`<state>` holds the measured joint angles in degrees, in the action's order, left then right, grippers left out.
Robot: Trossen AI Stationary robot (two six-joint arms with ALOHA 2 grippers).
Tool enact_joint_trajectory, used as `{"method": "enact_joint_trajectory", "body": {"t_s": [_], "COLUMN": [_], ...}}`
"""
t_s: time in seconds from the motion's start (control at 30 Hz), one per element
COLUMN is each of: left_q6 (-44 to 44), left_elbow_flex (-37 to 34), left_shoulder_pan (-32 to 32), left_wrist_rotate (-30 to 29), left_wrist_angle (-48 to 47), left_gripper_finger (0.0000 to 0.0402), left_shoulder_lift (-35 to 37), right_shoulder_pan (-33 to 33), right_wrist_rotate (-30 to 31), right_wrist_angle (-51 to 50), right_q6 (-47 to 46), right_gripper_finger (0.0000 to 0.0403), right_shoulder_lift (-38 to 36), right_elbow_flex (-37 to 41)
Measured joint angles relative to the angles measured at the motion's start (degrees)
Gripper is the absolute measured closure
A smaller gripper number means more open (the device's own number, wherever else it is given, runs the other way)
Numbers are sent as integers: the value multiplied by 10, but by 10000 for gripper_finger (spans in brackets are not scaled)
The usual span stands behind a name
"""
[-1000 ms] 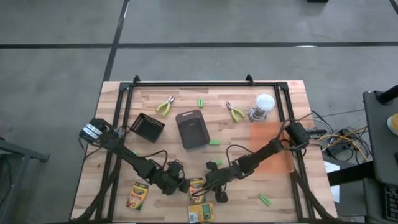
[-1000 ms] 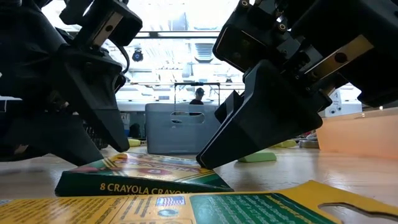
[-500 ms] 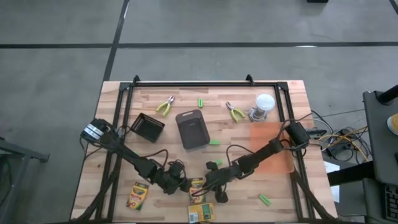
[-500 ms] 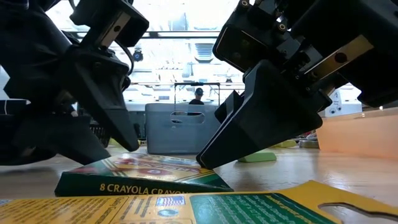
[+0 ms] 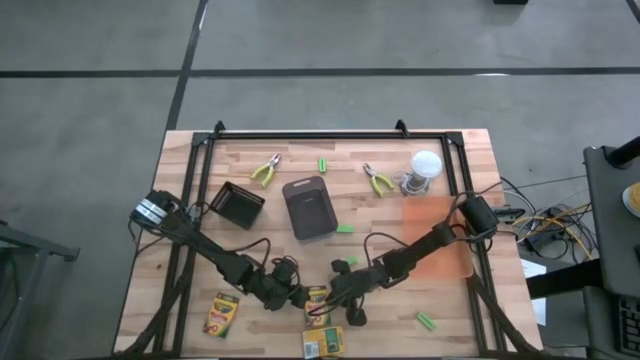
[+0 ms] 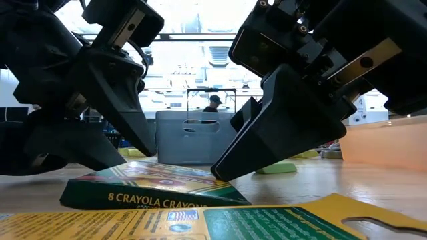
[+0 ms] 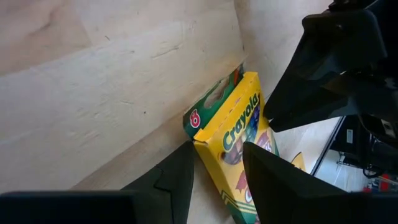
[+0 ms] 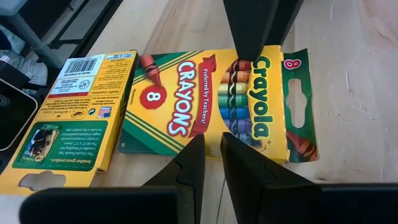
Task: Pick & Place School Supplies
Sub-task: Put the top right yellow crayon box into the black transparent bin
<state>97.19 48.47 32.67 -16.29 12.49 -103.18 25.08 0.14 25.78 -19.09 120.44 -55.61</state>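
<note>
A robotics lab or workshop hall. High view: a wooden table point(image 5: 440, 165) with a black metal frame point(image 5: 310, 133) stands at centre on a grey concrete floor point(image 5: 300, 40) crossed by dark lines; loose cables point(image 5: 545, 232) lie at the right edge. Low view: at centre background, beyond the table, a bright open hall with a person point(image 6: 213, 103) behind the grey bin on the table.

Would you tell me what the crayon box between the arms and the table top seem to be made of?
Crayon box: likely thin printed cardboard, slightly glossy; flat folded flap with a hang slot. Table top: pale wood, matte, with visible grain and plank seams.
</note>
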Motion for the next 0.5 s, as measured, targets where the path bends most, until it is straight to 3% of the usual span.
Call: {"method": "enact_joint_trajectory", "body": {"t_s": [0.3,0.5], "left_q6": [-12,-15], "left_elbow_flex": [0,2], "left_shoulder_pan": [-6,-17], "left_wrist_rotate": [1,42], "left_wrist_angle": [25,75], "left_gripper_finger": [259,259], "left_shoulder_lift": [-16,-46], "right_shoulder_pan": [0,0], "right_wrist_rotate": [0,-1], "right_wrist_angle": [0,-4], "right_q6": [2,2], "right_gripper_finger": [346,346], "right_shoulder_lift": [0,0], "right_elbow_flex": [0,-1]}}
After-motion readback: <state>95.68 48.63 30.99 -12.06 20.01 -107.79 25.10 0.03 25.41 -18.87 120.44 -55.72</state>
